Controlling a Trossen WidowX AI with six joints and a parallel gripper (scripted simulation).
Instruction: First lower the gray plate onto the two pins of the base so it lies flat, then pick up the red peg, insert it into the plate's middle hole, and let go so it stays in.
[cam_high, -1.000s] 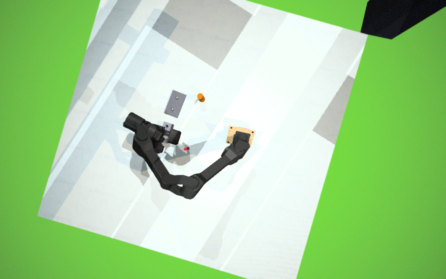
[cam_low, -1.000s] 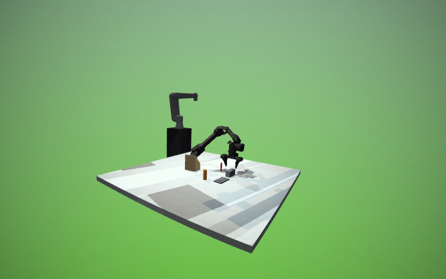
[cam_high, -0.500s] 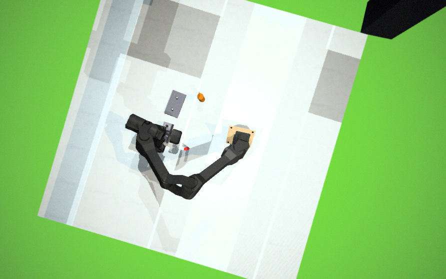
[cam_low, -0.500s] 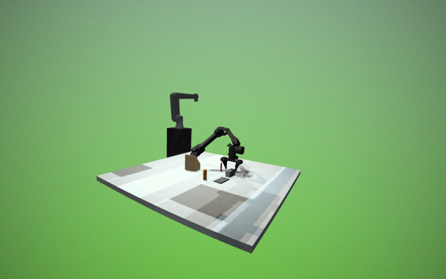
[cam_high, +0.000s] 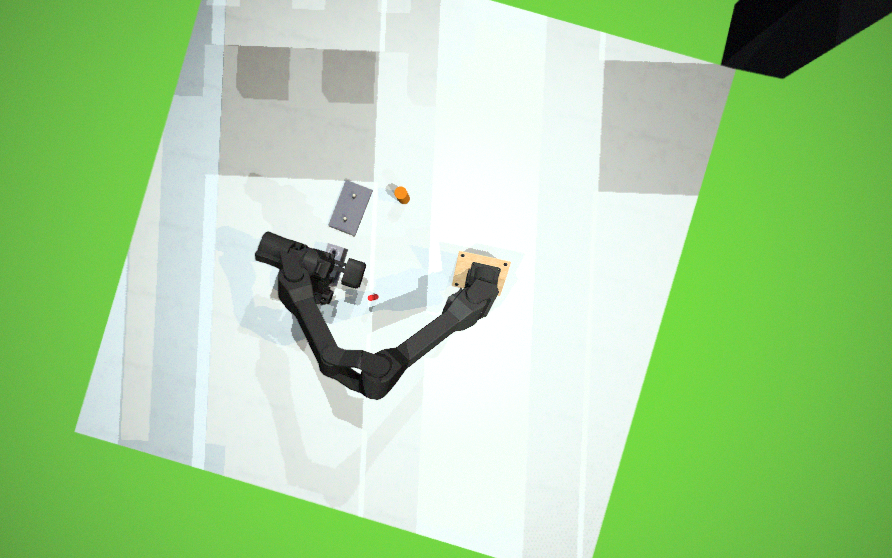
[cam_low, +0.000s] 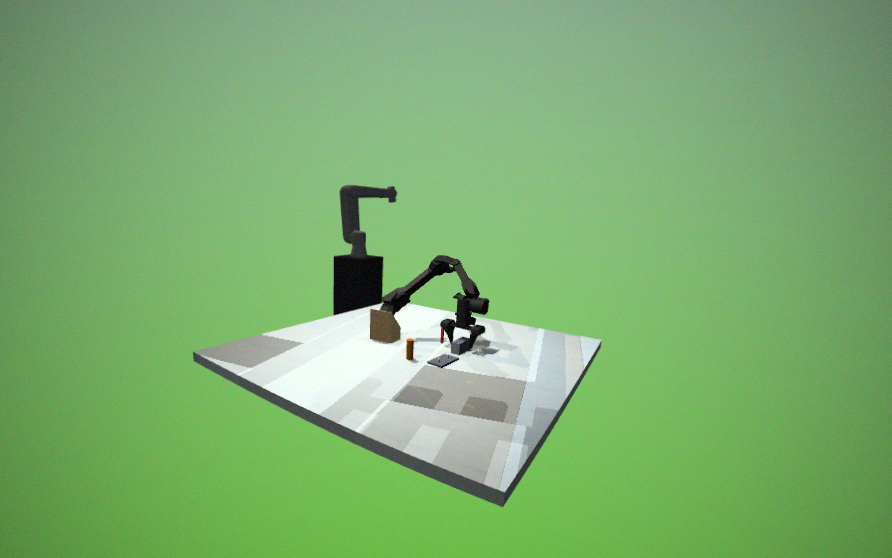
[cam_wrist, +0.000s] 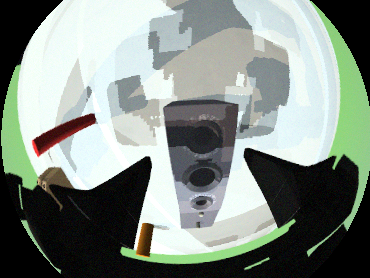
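Observation:
The gray plate (cam_high: 336, 251) (cam_low: 459, 345) (cam_wrist: 176, 161) is a thick block with three holes in its top face. It stands on the table beside the base, not on it. The base (cam_high: 349, 207) (cam_low: 443, 361) (cam_wrist: 189, 220) lies flat, its two pins bare. The red peg (cam_high: 372, 297) (cam_low: 442, 334) (cam_wrist: 65, 134) stands upright, left of the plate in the wrist view. My gripper (cam_low: 461, 344) (cam_wrist: 198, 156) is open and empty, low over the plate, one finger on each side of it. In the top view the arm covers part of the plate; the tips' exact height is unclear.
An orange cylinder (cam_high: 401, 194) (cam_low: 409, 349) (cam_wrist: 145, 240) stands near the base. My arm's wooden mount (cam_high: 461, 271) (cam_low: 384, 326) is on the peg's side of the plate. Another arm on a black pedestal (cam_low: 358, 282) is beyond the table edge.

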